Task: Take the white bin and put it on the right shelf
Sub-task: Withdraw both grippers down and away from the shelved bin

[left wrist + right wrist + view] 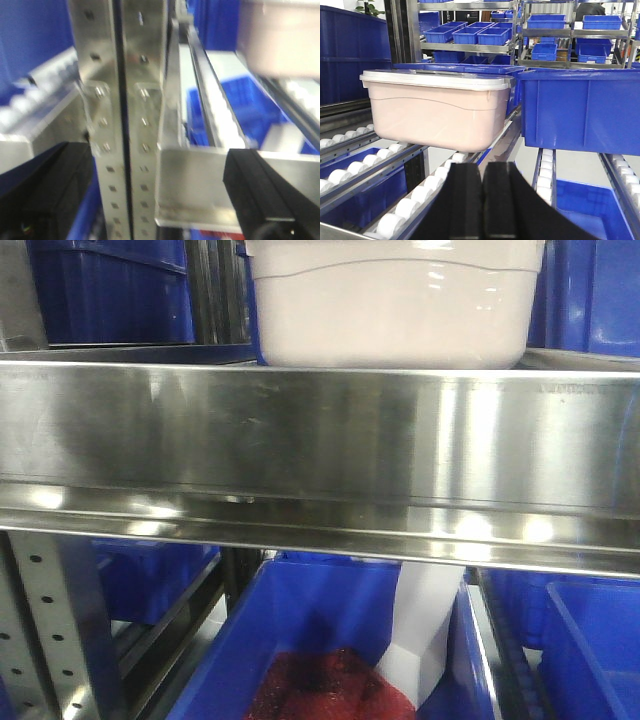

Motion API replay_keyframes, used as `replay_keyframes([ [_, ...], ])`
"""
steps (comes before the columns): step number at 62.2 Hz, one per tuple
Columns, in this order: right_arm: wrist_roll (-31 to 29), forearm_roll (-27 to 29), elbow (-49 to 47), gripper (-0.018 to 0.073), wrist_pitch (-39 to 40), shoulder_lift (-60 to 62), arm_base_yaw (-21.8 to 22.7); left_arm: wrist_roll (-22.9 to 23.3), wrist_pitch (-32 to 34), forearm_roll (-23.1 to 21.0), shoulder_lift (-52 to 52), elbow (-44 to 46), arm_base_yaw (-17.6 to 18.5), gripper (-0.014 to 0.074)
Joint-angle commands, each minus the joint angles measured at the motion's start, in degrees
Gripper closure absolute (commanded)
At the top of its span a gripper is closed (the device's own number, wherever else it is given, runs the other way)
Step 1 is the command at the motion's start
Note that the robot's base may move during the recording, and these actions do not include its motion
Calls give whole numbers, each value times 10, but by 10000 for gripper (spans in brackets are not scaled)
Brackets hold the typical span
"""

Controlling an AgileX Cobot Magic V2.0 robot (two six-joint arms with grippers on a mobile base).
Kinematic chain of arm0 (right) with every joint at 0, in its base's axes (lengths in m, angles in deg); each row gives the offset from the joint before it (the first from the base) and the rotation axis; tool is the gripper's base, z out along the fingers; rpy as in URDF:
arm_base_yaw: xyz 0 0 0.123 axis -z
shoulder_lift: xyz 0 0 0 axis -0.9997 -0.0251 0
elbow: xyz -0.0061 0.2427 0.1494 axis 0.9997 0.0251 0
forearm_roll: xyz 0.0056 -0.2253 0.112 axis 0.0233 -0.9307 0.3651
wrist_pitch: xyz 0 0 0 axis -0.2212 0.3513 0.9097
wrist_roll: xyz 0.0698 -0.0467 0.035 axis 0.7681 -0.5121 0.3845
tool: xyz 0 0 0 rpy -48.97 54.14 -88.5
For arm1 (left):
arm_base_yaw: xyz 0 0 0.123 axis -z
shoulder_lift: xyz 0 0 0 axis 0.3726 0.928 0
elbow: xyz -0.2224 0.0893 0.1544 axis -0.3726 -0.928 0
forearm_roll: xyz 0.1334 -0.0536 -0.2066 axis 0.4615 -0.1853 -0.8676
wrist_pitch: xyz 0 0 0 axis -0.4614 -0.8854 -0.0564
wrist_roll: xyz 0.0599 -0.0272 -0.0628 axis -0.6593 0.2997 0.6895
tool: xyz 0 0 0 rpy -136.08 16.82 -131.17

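White bin (395, 310) stands on the right shelf (320, 440) in the front view, just behind its broad steel rail; no writing can be read. The left wrist view shows the left gripper (160, 195) wide open, holding nothing, before a punched upright (120, 100). The right wrist view shows the right gripper (482, 200) closed and empty, with the bin resting on white rollers (415, 200) beside a blue bin (580, 107).

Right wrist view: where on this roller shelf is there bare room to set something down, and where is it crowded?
Bare rollers run from the white bin toward the camera, and the short roller strip in front of the big blue bin is also free. It is crowded further back: the two bins sit nearly touching, leaving no hand gap. The right gripper has its jaws shut.
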Motion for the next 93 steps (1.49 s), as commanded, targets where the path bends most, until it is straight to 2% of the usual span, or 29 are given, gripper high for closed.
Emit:
replay_keyframes([
  [1,0,15,-14,482,43,-7,2,7,78,3,3,16,4,715],
  [4,0,15,-14,482,43,-7,2,22,89,19,3,16,4,715],
  [12,0,15,-14,482,43,-7,2,101,88,82,3,16,4,715],
  [14,0,15,-14,482,43,-7,2,106,88,89,3,16,4,715],
  [93,0,15,-14,482,43,-7,2,106,90,89,3,16,4,715],
])
